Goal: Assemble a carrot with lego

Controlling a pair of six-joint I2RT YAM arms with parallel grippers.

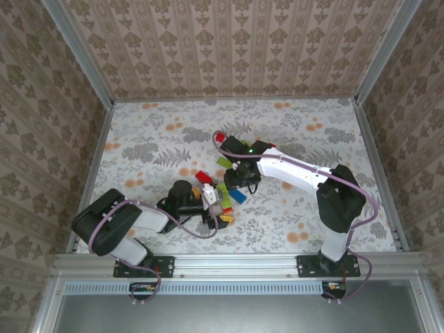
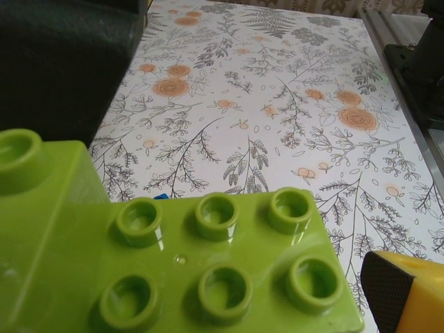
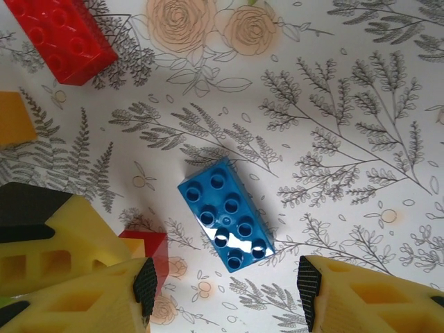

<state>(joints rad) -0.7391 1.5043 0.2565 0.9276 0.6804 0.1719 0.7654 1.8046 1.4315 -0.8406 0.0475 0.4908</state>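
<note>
Floral counter point(image 3: 333, 90): the right gripper point(image 3: 225, 288), fingers apart, hovers with a blue brick point(image 3: 225, 215) lying just ahead between them, its long axis slanting across the gap. The left gripper point(image 1: 214, 201) stands wide by a green brick point(image 2: 222, 277); whether it grips cannot be told.

- The left arm point(image 1: 132, 222) lies low from its near-left base and reaches right toward the middle. The left gripper point(image 1: 214, 201) has its fingers point(image 2: 406, 295) spread wide.
- The right arm point(image 1: 298, 170) rises from its near-right base, bends at the elbow and stretches left. The right gripper point(image 3: 225, 281) points down, fingers apart, gripping nothing.
</note>
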